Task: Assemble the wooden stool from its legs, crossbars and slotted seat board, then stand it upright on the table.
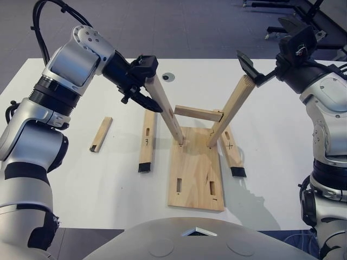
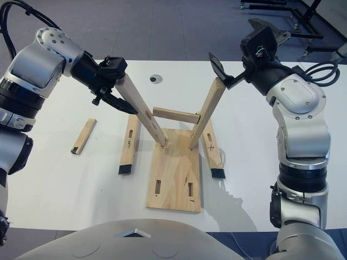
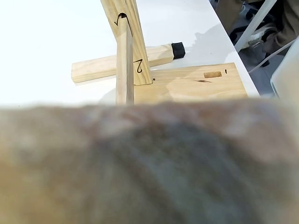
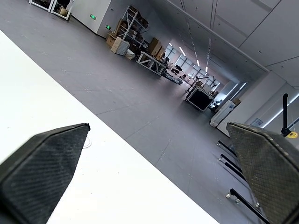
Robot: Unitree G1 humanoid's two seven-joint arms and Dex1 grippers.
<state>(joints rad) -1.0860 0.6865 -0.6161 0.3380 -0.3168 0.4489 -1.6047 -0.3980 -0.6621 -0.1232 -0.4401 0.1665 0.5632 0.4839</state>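
On counter (image 1: 97, 184), far left: lying flat, short crossbar (image 1: 101, 134), well apart from other parts. Next over: left jaws clenching upper end of left leg (image 1: 165, 108), holding it tilted, foot resting at far end of slotted seat board (image 1: 196, 173). Lying flat below that leg, just beside board's left edge: loose leg (image 1: 147, 141) w/ black cap at near end. Sitting farther back in counter: small round port (image 1: 168, 77). Centre: lying flat, seat board, two near slots showing bare. Spanning above board's far end, betw. left leg and right leg (image 1: 232, 111): long crossbar (image 1: 198, 113), meeting right leg at a notch; seated or not at left end, cannot tell. Tilting the opposite way: right leg, foot also at board's far end. Lying flat beside board's right edge, partly behind right leg: second loose leg (image 1: 234, 157) w/ black cap. Far right: right jaws hanging released, spread wide at top end of right leg, gripping nothing; touching it or not, cannot tell.
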